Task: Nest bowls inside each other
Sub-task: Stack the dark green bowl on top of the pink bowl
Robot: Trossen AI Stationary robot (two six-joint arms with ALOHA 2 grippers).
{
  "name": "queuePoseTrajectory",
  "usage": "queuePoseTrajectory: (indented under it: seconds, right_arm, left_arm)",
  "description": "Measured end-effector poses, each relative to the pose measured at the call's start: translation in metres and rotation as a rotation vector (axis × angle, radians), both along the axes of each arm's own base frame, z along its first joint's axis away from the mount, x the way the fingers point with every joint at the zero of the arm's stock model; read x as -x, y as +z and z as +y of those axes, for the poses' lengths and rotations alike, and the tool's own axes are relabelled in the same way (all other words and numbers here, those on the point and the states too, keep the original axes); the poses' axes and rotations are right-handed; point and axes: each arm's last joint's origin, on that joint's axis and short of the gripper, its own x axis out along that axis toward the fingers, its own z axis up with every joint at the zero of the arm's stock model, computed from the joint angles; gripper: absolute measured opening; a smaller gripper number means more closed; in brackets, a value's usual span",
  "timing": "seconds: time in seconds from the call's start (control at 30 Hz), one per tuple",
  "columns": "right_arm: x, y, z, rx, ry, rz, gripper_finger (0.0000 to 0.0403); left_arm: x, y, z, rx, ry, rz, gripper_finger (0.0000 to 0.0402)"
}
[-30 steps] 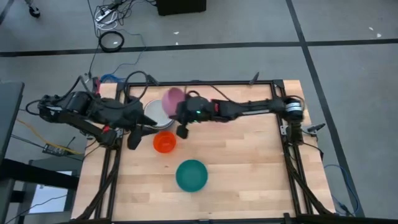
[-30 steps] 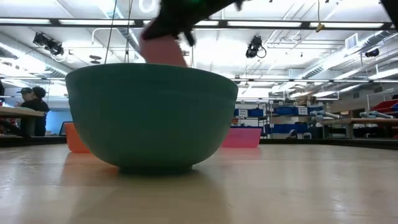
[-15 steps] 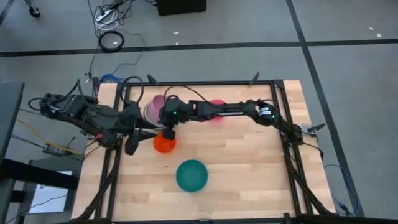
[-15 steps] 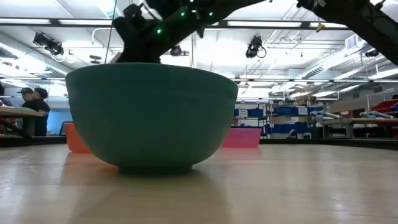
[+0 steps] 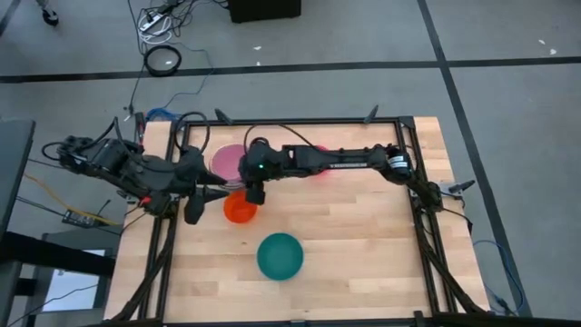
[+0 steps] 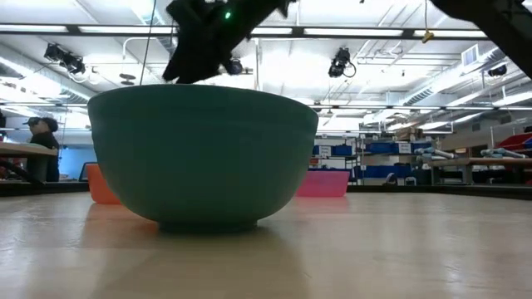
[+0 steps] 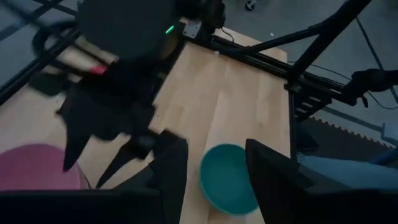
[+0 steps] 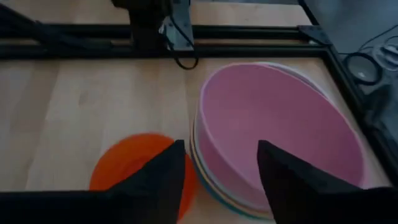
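A mauve bowl sits nested on top of a stack of bowls at the table's far left. My right gripper hangs open just above the stack's near rim, one finger over the mauve bowl and one toward the red-orange bowl; it touches nothing. That bowl stands on the table just near of the stack. A teal bowl stands nearer the front. A hot pink bowl shows partly behind the right arm. My left gripper waits open at the left, beside the red-orange bowl.
The black frame rail runs along the far edge behind the stack. In the low view the teal bowl fills the foreground and hides the stack. Bare wood lies on the table's right half.
My right gripper has carried the mauve bowl, held tilted in the air, toward the table's left edge and down into the stack. The bowl now lies level there, free of the gripper. The gripper has then drawn back a little toward the right.
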Motion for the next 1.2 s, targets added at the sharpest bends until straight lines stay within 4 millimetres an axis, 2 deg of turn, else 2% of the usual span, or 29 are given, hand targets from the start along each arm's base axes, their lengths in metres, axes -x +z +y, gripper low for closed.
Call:
queuePoseTrajectory:
  seconds: [0.1, 0.2, 0.3, 0.43, 0.5, 0.63, 0.73, 0.8, 0.97, 1.2]
  right_arm:
    - [0.016, 0.015, 0.008, 0.067, -0.028, 0.069, 0.0194]
    - [0.045, 0.038, 0.019, 0.165, -0.090, 0.178, 0.0190]
    - [0.081, 0.057, 0.031, 0.240, -0.152, 0.295, 0.0184]
    - [0.137, 0.079, 0.054, 0.268, -0.209, 0.378, 0.0178]
    - [0.171, 0.093, 0.067, 0.258, -0.238, 0.358, 0.0177]
    - [0.232, 0.106, 0.089, 0.182, -0.295, 0.248, 0.0176]
    - [0.272, 0.111, 0.100, 0.084, -0.338, 0.141, 0.0176]
    - [0.293, 0.109, 0.104, 0.014, -0.365, 0.093, 0.0176]
    - [0.318, 0.093, 0.115, -0.098, -0.396, 0.057, 0.0176]
    - [0.314, 0.060, 0.133, -0.109, -0.412, 0.141, 0.0174]
  left_arm:
    - [-0.003, -0.005, -0.002, -0.001, 0.011, 0.045, 0.0170]
    - [-0.013, -0.017, -0.010, 0.003, 0.020, 0.113, 0.0170]
    - [-0.032, -0.040, -0.025, -0.001, 0.021, 0.191, 0.0170]
    - [-0.067, -0.086, -0.053, 0.008, 0.014, 0.292, 0.0170]
    - [-0.080, -0.112, -0.066, 0.020, 0.014, 0.394, 0.0170]
    - [-0.100, -0.158, -0.086, 0.021, 0.021, 0.597, 0.0170]
    - [-0.111, -0.177, -0.097, 0.034, -0.005, 0.654, 0.0170]
    - [-0.113, -0.182, -0.099, 0.031, 0.002, 0.669, 0.0170]
    - [-0.119, -0.183, -0.100, 0.052, 0.045, 0.617, 0.0170]
    - [-0.124, -0.181, -0.101, 0.184, 0.238, 0.513, 0.0170]
